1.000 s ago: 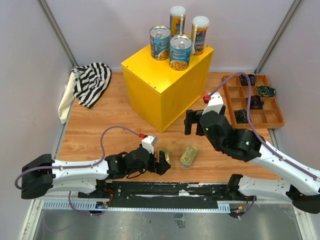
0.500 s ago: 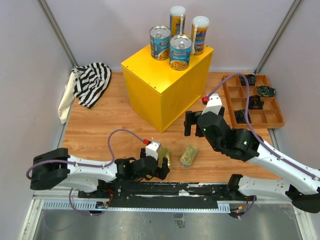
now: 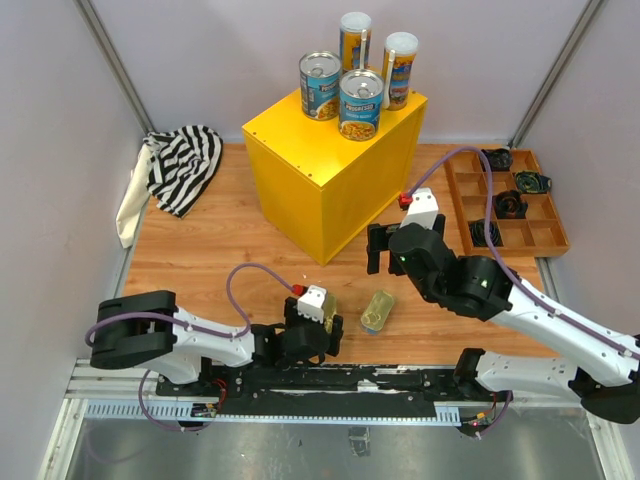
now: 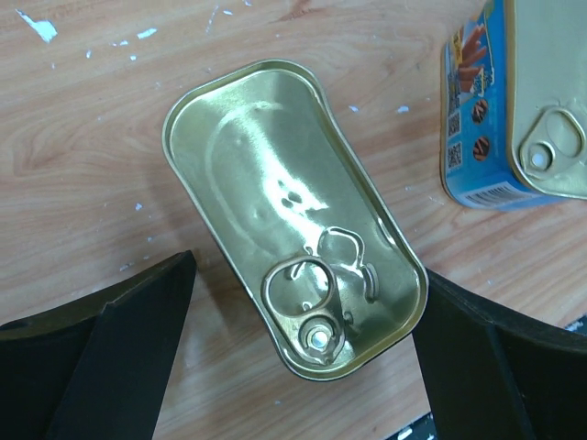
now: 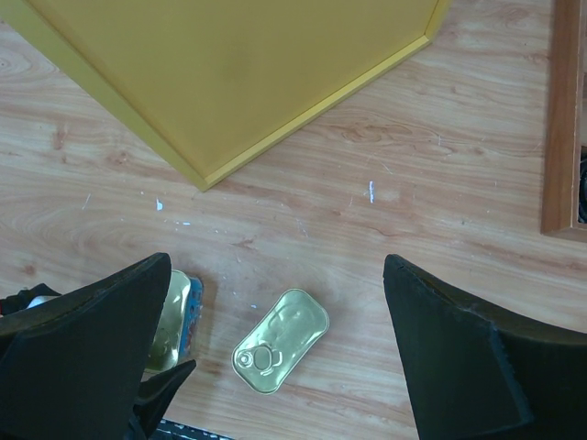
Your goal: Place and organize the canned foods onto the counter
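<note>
Two blue-labelled cans [image 3: 320, 85] [image 3: 360, 104] and two tall white-lidded cans [image 3: 354, 40] [image 3: 398, 68] stand on the yellow counter [image 3: 320, 190]. Two flat golden tins lie on the wooden table in front of it. My left gripper [image 3: 330, 335] [image 4: 309, 268] is low and open, and the near end of the left tin [image 3: 328, 308] [image 4: 284, 202] [image 5: 170, 316] lies between its fingers. The other tin [image 3: 377, 311] [image 4: 523, 101] [image 5: 280, 341] lies free to its right. My right gripper [image 3: 385, 250] [image 5: 277, 261] hangs open, high above that tin.
A striped cloth [image 3: 180, 165] lies at the back left. A brown compartmented tray [image 3: 540, 240] with small black gadgets sits at the right. The counter's corner [image 5: 197, 179] comes close to the tins. Grey walls enclose the table, and a black rail [image 3: 330, 380] runs along its near edge.
My left arm's rear links have swung to the right, and its gripper has come down closer round the left tin. The right gripper has edged slightly down. The tins have not moved.
</note>
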Controlling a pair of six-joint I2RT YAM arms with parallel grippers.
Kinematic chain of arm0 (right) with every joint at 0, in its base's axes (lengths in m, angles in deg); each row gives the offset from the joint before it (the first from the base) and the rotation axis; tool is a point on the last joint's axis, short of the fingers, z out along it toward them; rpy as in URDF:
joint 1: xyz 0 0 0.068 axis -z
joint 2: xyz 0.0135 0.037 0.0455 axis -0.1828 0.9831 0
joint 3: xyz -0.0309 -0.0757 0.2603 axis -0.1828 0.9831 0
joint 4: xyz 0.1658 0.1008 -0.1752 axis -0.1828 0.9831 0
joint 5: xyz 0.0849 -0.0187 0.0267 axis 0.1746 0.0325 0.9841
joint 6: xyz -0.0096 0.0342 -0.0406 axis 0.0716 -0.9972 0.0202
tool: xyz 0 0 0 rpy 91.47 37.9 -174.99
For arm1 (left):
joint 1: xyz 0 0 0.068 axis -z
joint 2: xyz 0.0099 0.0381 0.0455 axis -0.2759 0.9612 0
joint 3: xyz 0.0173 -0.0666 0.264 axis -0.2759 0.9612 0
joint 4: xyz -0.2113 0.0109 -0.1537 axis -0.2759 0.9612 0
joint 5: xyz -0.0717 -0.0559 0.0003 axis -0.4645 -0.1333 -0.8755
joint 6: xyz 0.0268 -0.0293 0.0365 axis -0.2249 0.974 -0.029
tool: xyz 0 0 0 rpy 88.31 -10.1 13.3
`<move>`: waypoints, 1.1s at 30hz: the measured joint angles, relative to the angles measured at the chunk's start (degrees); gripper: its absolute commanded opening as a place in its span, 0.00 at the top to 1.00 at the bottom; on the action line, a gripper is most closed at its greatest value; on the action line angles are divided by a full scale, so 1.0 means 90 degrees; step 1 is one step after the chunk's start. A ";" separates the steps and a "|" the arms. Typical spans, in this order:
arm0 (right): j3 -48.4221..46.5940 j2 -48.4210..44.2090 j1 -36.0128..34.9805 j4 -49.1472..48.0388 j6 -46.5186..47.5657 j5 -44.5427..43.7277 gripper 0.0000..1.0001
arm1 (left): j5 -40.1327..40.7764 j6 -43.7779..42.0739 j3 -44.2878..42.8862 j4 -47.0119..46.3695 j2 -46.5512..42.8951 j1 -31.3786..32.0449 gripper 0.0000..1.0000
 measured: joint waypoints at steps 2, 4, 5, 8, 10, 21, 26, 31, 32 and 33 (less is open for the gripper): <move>-0.0007 0.0015 0.0000 0.0039 0.0002 0.0000 0.00 | 0.0185 0.0070 -0.0078 0.0005 0.0148 0.0024 0.01; -0.0012 0.0022 0.0000 0.0063 0.0002 -0.0002 0.00 | 0.0325 0.0143 -0.0085 0.0022 0.0182 0.0051 0.01; -0.0012 0.0024 0.0000 0.0070 0.0002 -0.0002 0.00 | 0.0396 0.0180 -0.0085 0.0041 0.0180 0.0066 0.01; -0.0029 0.0053 0.0000 0.0092 0.0005 -0.0002 0.00 | 0.0593 0.0274 -0.0002 0.0112 0.0097 0.0075 0.01; -0.0049 0.0095 0.0000 0.0092 0.0007 -0.0002 0.01 | 0.0702 0.0311 0.0097 0.0185 -0.0041 0.0075 0.01; -0.0095 0.0270 0.0000 -0.0034 0.0102 0.0005 0.01 | 0.0794 0.0345 0.1479 0.0228 -0.1923 0.0078 0.01; -0.0095 0.0304 0.0000 -0.0204 0.0151 0.0083 0.01 | 0.0629 0.0063 0.2256 0.0012 -0.3225 0.0078 0.01; -0.0095 0.0413 0.0000 -0.0321 0.0185 0.0114 0.01 | 0.0289 -0.0539 0.2480 -0.0469 -0.4053 0.0078 0.01; -0.0095 0.0432 0.0000 -0.0333 0.0192 0.0124 0.00 | 0.0248 -0.0651 0.2480 -0.0641 -0.4133 0.0080 0.01; -0.0095 0.0447 0.0000 -0.0345 0.0194 0.0138 0.01 | 0.0231 -0.0712 0.2480 -0.0755 -0.4141 0.0078 0.01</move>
